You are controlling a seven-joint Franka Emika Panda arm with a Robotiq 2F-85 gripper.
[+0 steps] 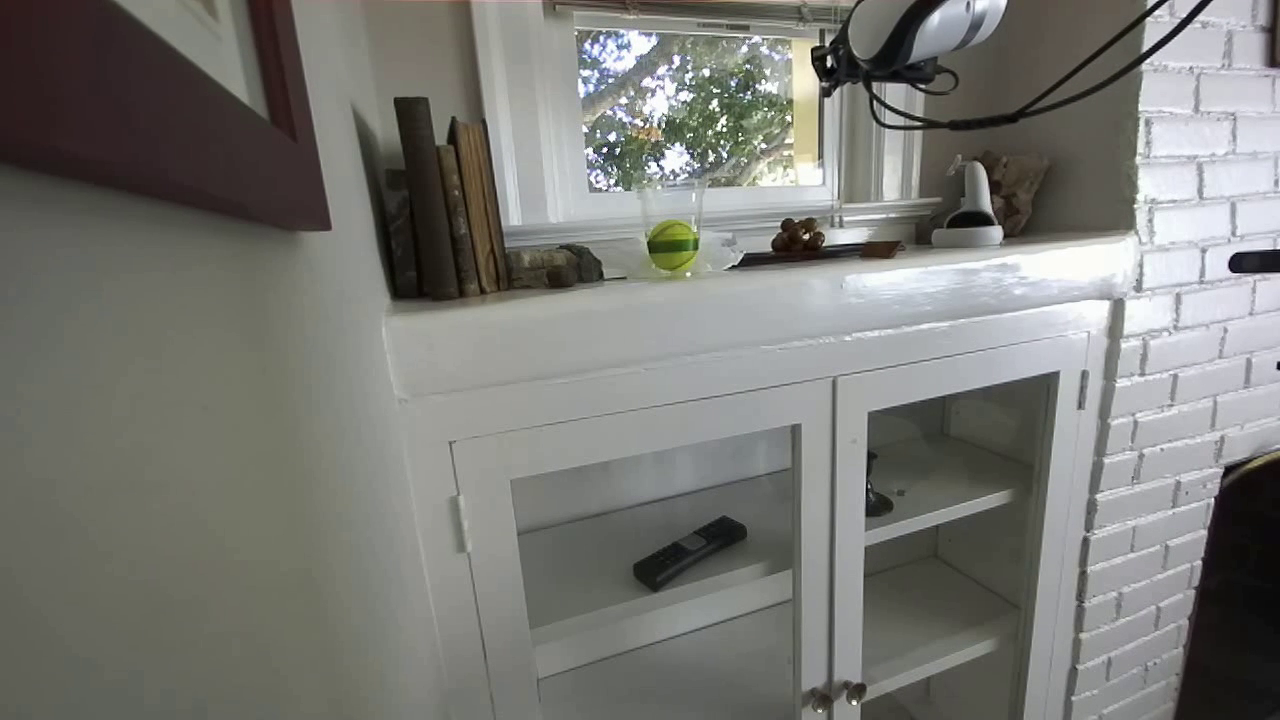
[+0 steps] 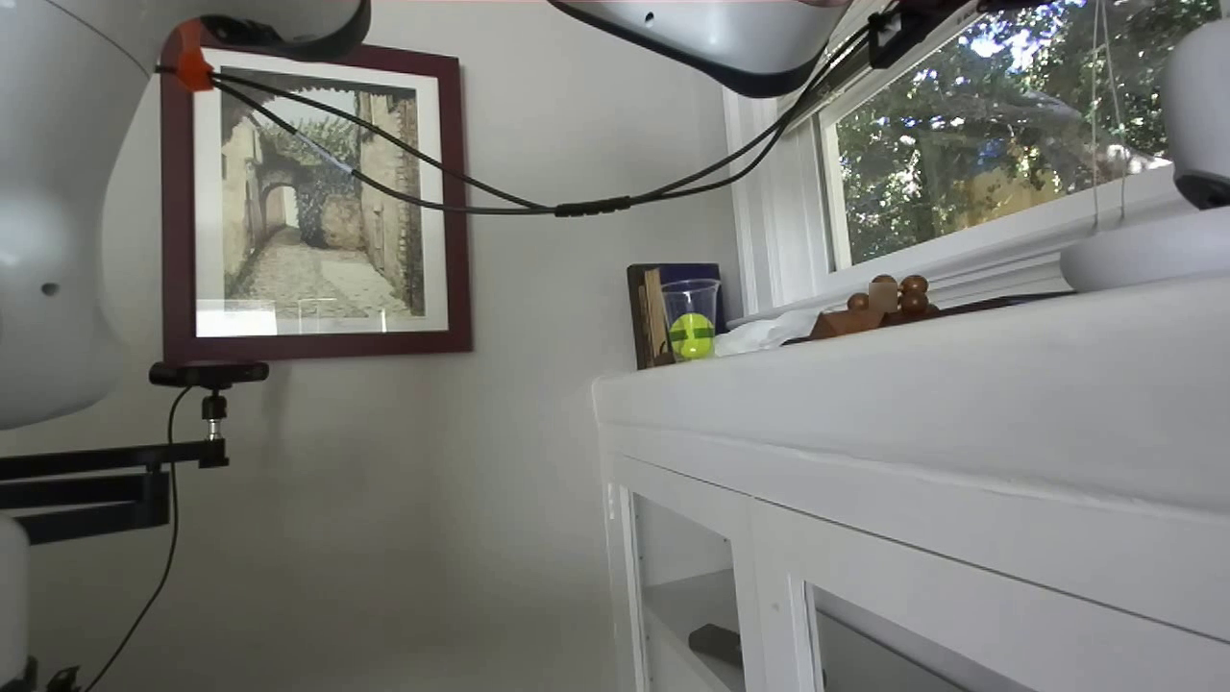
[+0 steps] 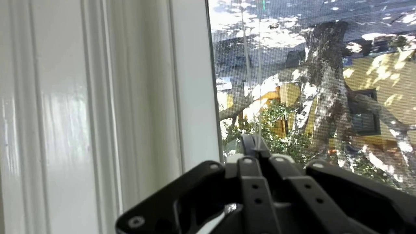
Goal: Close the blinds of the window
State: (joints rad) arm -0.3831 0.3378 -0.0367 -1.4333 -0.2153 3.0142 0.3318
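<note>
Fingers (image 3: pixel 248 145) are pinching a cord (image 3: pixel 259 81) (likely limp; best held low); blinds (image 1: pixel 700 11), probably light, are hanging at the window's (image 1: pixel 695 110) twelve o'clock.

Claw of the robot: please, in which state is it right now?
Claw: closed, apparently on a thin blind cord, seen in the wrist view.

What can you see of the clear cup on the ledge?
The clear cup looks like plastic, tapering down from a round rim. It stands upright on the white ledge below the window, a yellow-green ball inside at the bottom. Crumpled white material lies beside it; whether they touch is unclear.
</note>
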